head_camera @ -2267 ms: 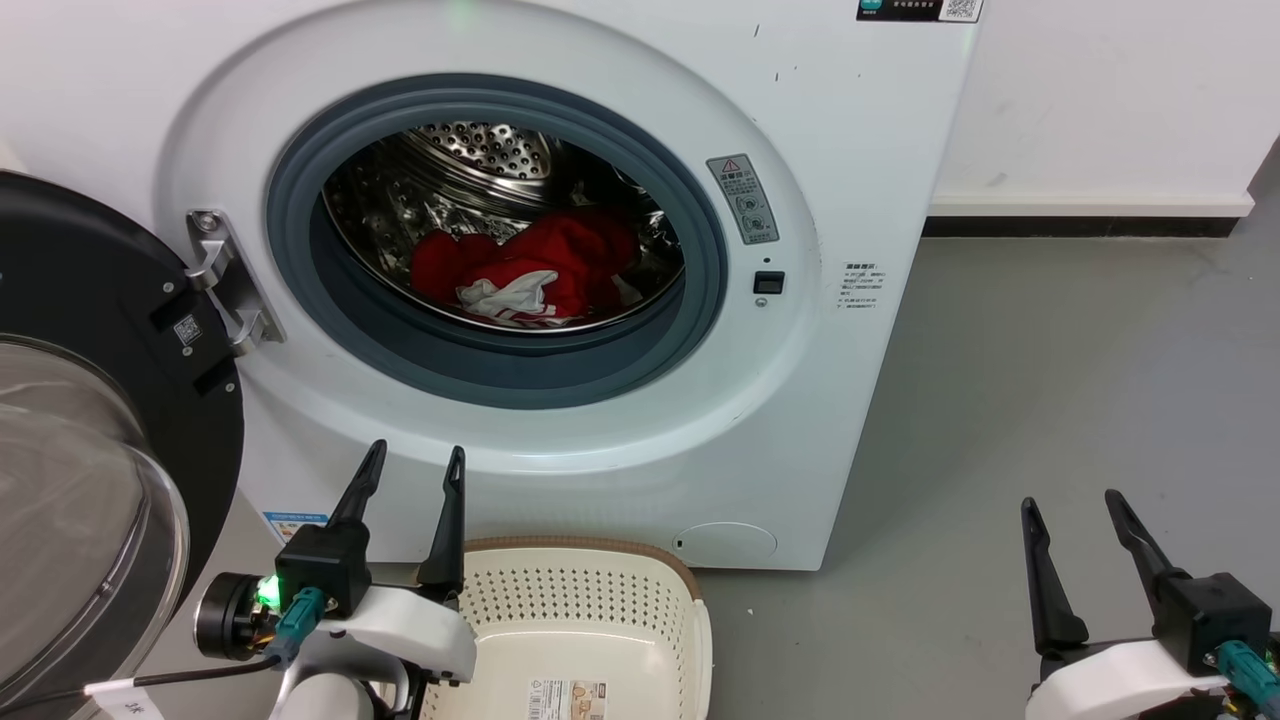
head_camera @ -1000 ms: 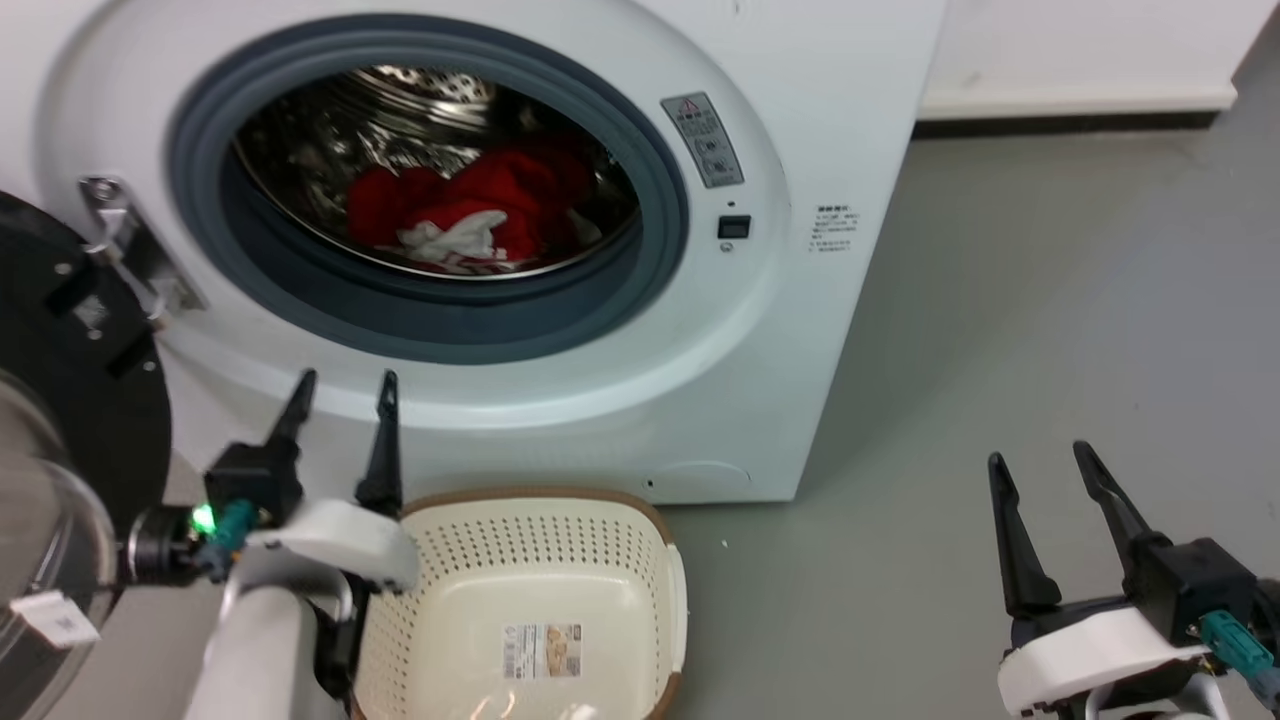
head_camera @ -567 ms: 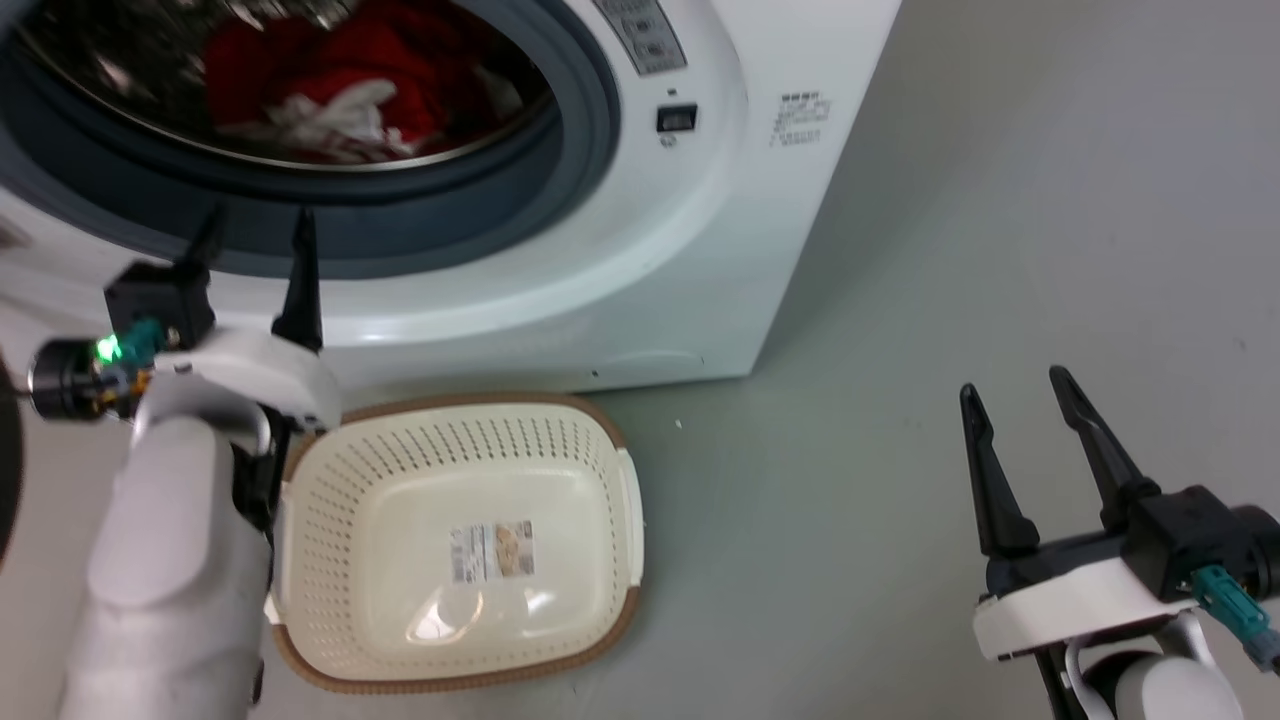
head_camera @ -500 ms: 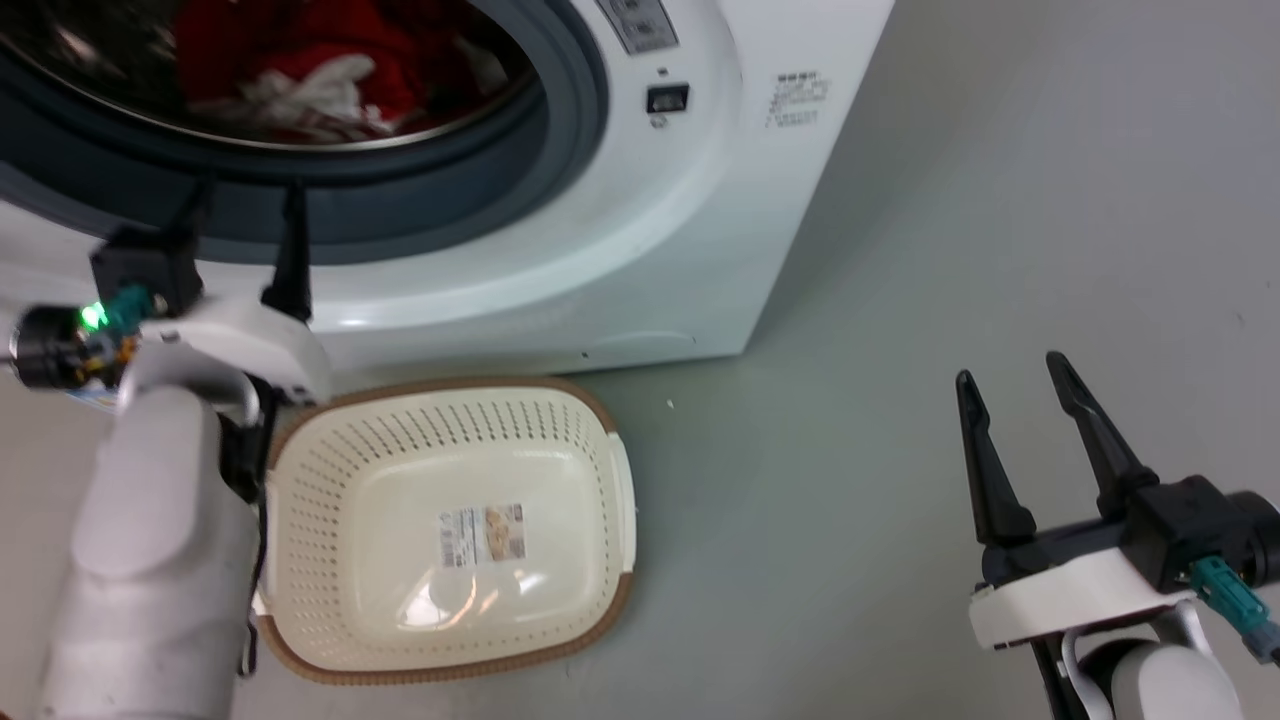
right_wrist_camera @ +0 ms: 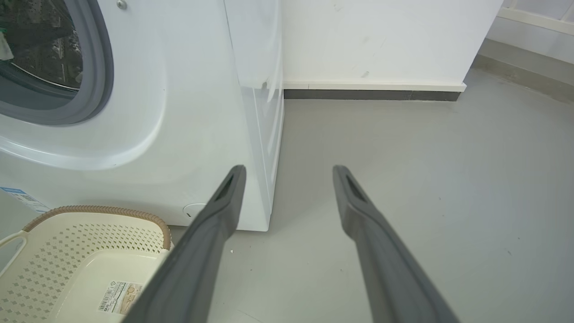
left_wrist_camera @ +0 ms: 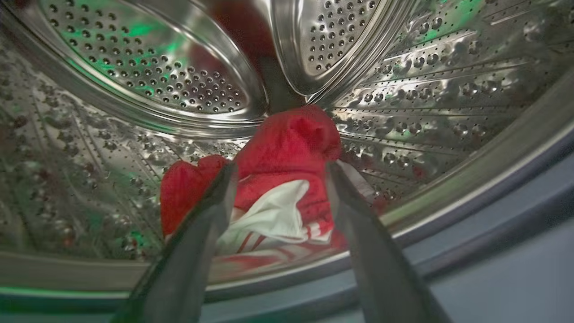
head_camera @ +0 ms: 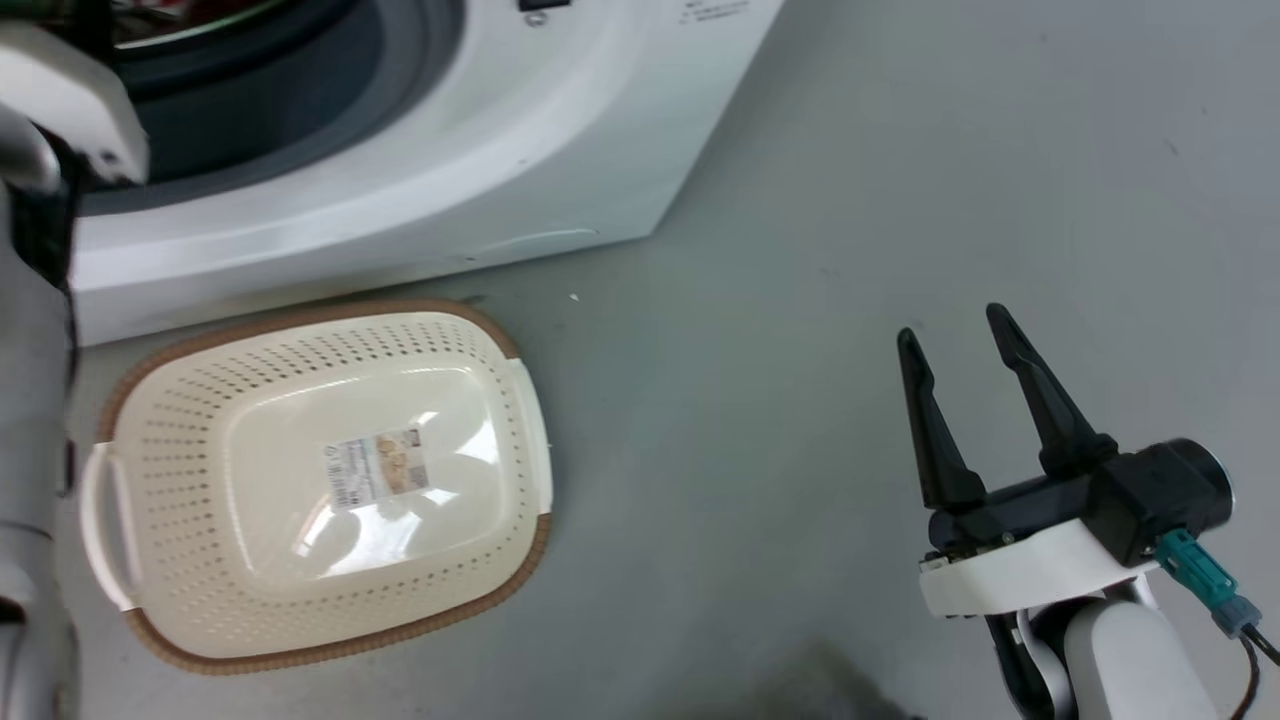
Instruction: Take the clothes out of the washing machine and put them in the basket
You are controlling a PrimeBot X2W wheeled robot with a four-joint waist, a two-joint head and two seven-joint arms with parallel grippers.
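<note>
Clothes: red heap with a white patch, lying low in the steel drum of the washing machine.
Left gripper: my fingers spread, pointing into the drum and framing the heap; I cannot tell whether they touch it.
Right gripper: my fingers spread, holding nothing, over the grey floor beside the machine.
Basket: on the floor just before the machine, label sticker on its bottom.

On our right gripper we are showing two long, dark, tapering fingers, a black block and a white shell. A teal plug is trailing a thin black cable. Our left forearm is looking pale grey.
</note>
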